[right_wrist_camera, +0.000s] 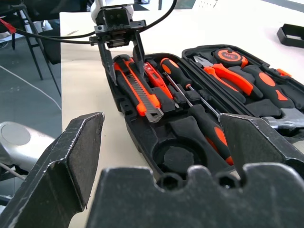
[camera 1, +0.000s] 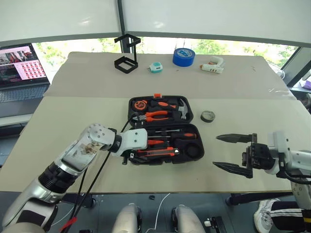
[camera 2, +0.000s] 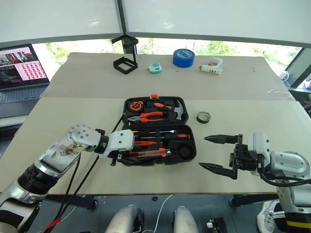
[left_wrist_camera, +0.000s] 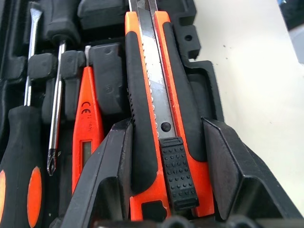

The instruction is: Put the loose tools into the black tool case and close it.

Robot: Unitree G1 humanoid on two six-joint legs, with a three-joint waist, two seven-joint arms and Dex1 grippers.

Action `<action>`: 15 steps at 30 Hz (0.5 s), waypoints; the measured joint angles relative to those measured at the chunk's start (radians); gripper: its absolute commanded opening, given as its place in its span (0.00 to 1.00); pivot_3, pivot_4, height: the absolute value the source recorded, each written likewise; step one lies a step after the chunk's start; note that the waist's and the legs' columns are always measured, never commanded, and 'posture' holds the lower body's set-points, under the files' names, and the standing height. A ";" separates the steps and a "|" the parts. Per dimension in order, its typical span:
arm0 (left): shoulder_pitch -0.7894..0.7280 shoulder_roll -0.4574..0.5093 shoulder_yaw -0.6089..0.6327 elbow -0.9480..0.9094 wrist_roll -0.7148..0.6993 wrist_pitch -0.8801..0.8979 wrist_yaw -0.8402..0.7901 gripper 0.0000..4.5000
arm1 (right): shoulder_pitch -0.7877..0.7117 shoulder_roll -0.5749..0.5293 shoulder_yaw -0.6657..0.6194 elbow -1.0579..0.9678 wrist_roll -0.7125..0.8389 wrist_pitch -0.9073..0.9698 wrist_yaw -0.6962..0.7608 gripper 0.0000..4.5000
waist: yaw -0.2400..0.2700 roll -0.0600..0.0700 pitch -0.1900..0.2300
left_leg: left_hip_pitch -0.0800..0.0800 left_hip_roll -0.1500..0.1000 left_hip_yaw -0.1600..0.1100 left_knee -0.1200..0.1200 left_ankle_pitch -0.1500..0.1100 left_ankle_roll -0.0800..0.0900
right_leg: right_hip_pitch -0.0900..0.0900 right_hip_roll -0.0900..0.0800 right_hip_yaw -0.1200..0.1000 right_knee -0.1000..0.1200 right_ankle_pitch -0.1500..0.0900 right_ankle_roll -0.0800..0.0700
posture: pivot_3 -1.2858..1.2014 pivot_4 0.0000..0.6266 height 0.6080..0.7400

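The black tool case (camera 1: 193, 150) lies open in the middle of the table. An orange-black utility knife (left_wrist_camera: 161, 95) rests in the front slot, and my left gripper (left_wrist_camera: 166, 124) is shut on its end, one finger on each side. Beside the knife lie the orange tester pen (left_wrist_camera: 85, 137) and two screwdrivers (left_wrist_camera: 23, 161) in their slots. A small dark grey tape roll (camera 1: 207, 116) sits on the table just right of the case. My right gripper (camera 1: 215, 151) hovers open to the right of the case, pointing at it, with nothing between its fingers.
The case's lid holds pliers (camera 1: 158, 115) and a hammer (camera 1: 181, 109). At the table's back stand a black wire-frame stand (camera 1: 127, 53), a teal tape measure (camera 1: 156, 67), a blue tape roll (camera 1: 183, 57) and a white glue gun (camera 1: 213, 65). A laptop (camera 1: 22, 65) sits far left.
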 measured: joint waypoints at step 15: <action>-0.020 -0.072 0.004 0.036 0.020 0.040 0.028 0.85 | -0.019 0.017 0.014 0.000 0.000 0.001 -0.015 1.00 | 0.001 0.000 0.000 | 0.001 0.000 -0.001 0.001 0.000 0.000 | 0.002 0.000 0.000 0.000 0.000 0.000 | 0.52 0.24 1.00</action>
